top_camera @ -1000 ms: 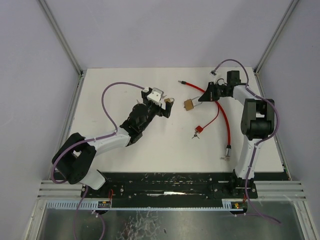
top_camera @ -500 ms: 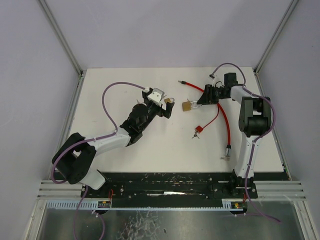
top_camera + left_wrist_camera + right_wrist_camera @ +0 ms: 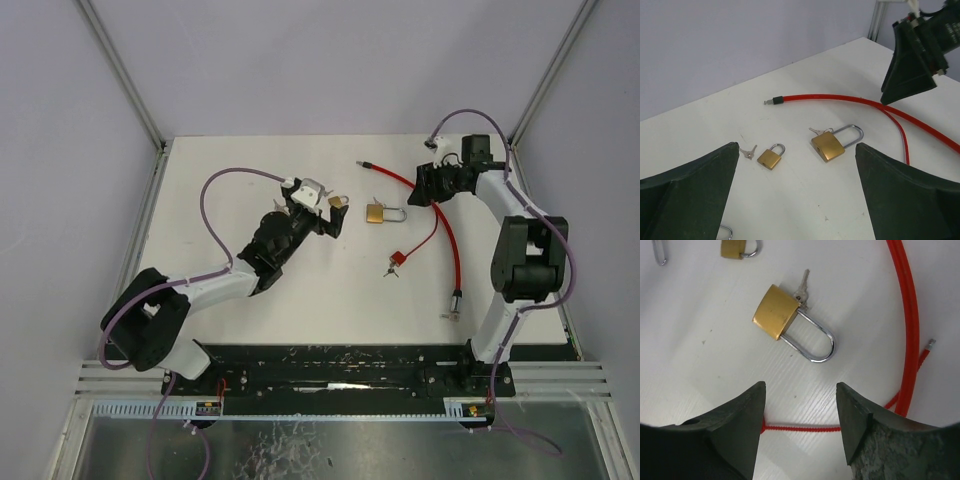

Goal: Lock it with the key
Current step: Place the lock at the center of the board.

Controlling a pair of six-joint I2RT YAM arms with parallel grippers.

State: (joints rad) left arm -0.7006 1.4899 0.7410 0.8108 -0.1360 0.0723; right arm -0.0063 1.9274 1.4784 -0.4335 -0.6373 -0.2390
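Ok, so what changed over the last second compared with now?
The right end effector let go of the large padlock, which now lies flat on the table, and pulled back toward the far right. The left end effector, small padlock, red cable and red-tagged keys stayed about where they were.

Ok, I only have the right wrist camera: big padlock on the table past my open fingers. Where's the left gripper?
Observer: The left gripper is open, hovering left of the big padlock, close by the small padlock.
Operator: Is there a key for that small one? My view cuts it off.
Observer: Yes, a key lies on the table right beside it, not in the lock.
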